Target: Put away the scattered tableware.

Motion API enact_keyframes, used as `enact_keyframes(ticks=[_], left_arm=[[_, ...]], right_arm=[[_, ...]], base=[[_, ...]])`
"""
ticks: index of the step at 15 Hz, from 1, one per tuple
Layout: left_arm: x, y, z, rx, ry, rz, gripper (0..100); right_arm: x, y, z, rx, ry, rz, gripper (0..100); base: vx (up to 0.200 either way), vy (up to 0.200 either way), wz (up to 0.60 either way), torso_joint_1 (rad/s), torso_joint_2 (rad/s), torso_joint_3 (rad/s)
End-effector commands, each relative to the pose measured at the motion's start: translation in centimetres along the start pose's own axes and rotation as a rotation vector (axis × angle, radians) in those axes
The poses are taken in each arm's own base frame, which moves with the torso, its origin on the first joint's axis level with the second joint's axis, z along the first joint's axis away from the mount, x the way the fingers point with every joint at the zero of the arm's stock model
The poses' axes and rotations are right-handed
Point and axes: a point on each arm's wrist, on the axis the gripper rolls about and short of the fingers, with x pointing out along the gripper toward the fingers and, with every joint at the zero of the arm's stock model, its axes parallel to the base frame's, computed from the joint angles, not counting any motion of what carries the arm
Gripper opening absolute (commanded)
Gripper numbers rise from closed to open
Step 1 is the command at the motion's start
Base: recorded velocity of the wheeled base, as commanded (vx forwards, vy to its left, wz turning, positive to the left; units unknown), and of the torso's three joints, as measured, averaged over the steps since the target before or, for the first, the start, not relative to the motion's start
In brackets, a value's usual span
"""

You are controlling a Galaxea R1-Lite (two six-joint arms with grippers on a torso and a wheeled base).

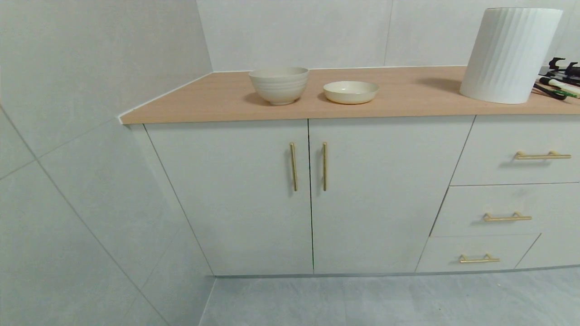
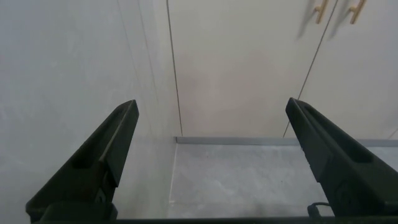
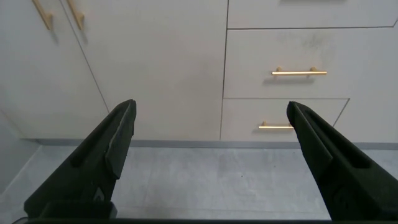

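My left gripper (image 2: 211, 107) hangs low near the floor (image 2: 236, 180), released, its two dark fingers (image 2: 106, 149) spread wide apart. The gap between them frames grey floor and the foot of a pale cabinet door (image 2: 236, 74), with the tiled wall (image 2: 62, 62) close beside it at the corner. My right gripper (image 3: 211, 107) is just as slack. Its fingers (image 3: 102, 155) are parted wide and hold nothing, low in front of the drawers (image 3: 298, 56), where two gold bar pulls (image 3: 299, 73) catch the light. Up on the wooden countertop (image 1: 408, 97), well above both grippers, sits the tableware I am here for. A deep bowl (image 1: 279, 84), cream and ribbed, stands upright toward the corner end. A shallow dish (image 1: 350, 91) of the same cream colour sits just beside it on my right, near but not touching. Directly below the pair, the double doors (image 1: 235, 194) are shut, their two vertical gold handles (image 1: 293, 166) side by side at the centre seam. To my right of the doors, the three drawers are also closed. Farther along the countertop, well apart from the dish, a tall ribbed white container (image 1: 509, 54) stands upright. Several dark-handled utensils (image 1: 559, 86) lie just past it at the edge of the head view, too small for me to tell apart.
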Motion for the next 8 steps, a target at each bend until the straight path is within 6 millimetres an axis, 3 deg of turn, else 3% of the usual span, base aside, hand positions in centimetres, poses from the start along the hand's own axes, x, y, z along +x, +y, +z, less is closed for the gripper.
enact_keyframes(ticks=[1, 6, 8], left_arm=[[0.0, 0.0, 0.0, 0.0, 0.001, 0.0, 100], [0.0, 0.0, 0.0, 0.0, 0.001, 0.0, 100], [0.0, 0.0, 0.0, 0.0, 0.001, 0.002, 100]], right_arm=[[0.01, 0.0, 0.0, 0.0, 0.001, 0.0, 100], [0.01, 0.0, 0.0, 0.0, 0.001, 0.0, 100], [0.01, 0.0, 0.0, 0.0, 0.001, 0.0, 100]], base=[[0.0, 0.0, 0.0, 0.0, 0.0, 0.0], [0.0, 0.0, 0.0, 0.0, 0.0, 0.0], [0.2, 0.0, 0.0, 0.002, 0.0, 0.005]])
